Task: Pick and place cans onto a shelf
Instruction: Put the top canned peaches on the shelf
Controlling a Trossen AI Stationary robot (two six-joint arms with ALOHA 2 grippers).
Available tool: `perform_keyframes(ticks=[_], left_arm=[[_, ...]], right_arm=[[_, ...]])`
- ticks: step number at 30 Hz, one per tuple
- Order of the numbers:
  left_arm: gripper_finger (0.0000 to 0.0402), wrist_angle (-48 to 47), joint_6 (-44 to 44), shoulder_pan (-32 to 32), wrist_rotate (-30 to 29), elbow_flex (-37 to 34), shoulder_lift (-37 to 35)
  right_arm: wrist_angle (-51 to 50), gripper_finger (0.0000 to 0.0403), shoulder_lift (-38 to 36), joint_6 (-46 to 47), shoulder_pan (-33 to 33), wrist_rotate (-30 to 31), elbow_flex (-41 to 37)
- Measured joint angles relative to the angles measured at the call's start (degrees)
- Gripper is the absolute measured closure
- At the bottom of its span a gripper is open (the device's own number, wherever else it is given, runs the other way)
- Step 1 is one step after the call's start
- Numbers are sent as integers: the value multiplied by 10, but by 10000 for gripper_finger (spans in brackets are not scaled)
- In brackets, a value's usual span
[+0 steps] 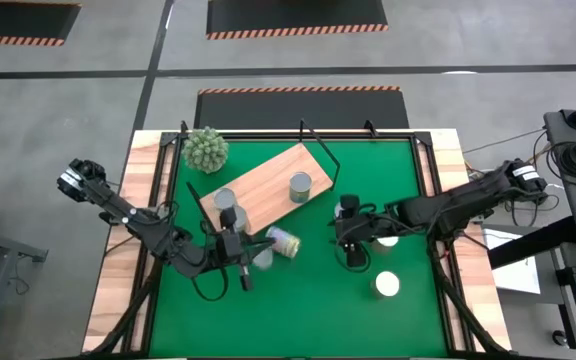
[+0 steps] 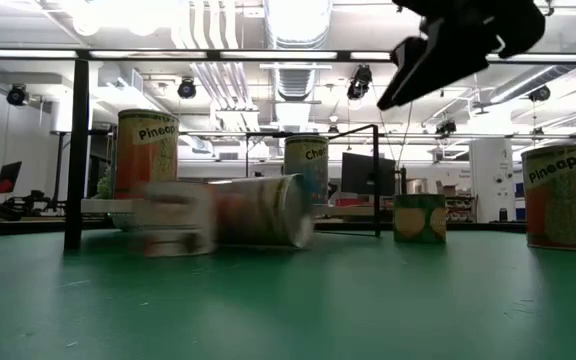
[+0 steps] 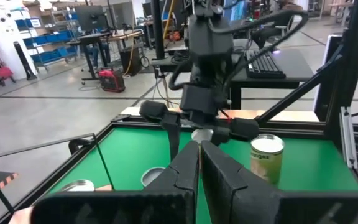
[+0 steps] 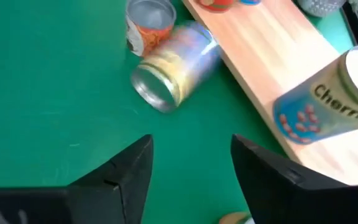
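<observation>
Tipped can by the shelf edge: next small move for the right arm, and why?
Probably advance the right gripper toward the tipped can and straddle it. The can lies on its side on the mat beside the shelf, ahead of the fingers, which hold nothing.

Grey concrete floor (image 1: 88, 40) is stretching around the counter (image 1: 438, 150), carrying dark mats edged with orange-and-black hazard stripes (image 1: 296, 33). Overhead, white ducts (image 2: 213, 70) and bright ceiling lights (image 2: 298, 15) are running across an open workshop, with black spot lamps (image 2: 16, 95) hanging among them. Blue storage bins (image 3: 45, 46) are lining shelving along one wall, and a red machine (image 3: 111, 79) is sitting on the floor near desks holding a monitor (image 3: 92, 17) and a keyboard (image 3: 265, 64).
</observation>
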Motion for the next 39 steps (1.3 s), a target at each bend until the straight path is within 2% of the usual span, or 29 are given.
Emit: perform_keyframes(ticks=[4, 8, 11, 15, 18, 21, 24, 27, 31, 39], left_arm=[[401, -1, 0, -1, 0, 0, 1], [401, -3, -7, -1, 0, 0, 4], [401, -12, -44, -4, 7, 0, 10], [401, -53, -143, -5, 68, 0, 33], [401, -51, -216, -6, 93, 1, 70], [401, -39, -269, -7, 164, 18, 130], [401, -43, -285, -9, 250, 74, 203], [401, -121, -288, -13, 311, 156, 276], [401, -301, -298, -18, 320, 287, 365], [402, -560, -271, -36, 323, 522, 477]], right_arm=[[-35, 235, 0, -2, -2, 1, 28], [-28, 258, 1, -6, -1, 0, 29], [-12, 264, 1, 3, -1, 0, 25], [-12, 256, 2, 17, -1, 0, 24], [-12, 238, 2, 38, 1, -3, 24], [-12, 217, 2, 29, 4, -38, 24], [-11, 200, 2, 19, 6, -61, 24], [-12, 189, 2, 18, 5, -60, 24], [-12, 181, 2, 18, 5, -61, 24], [-12, 176, 1, 18, 5, -61, 24]])
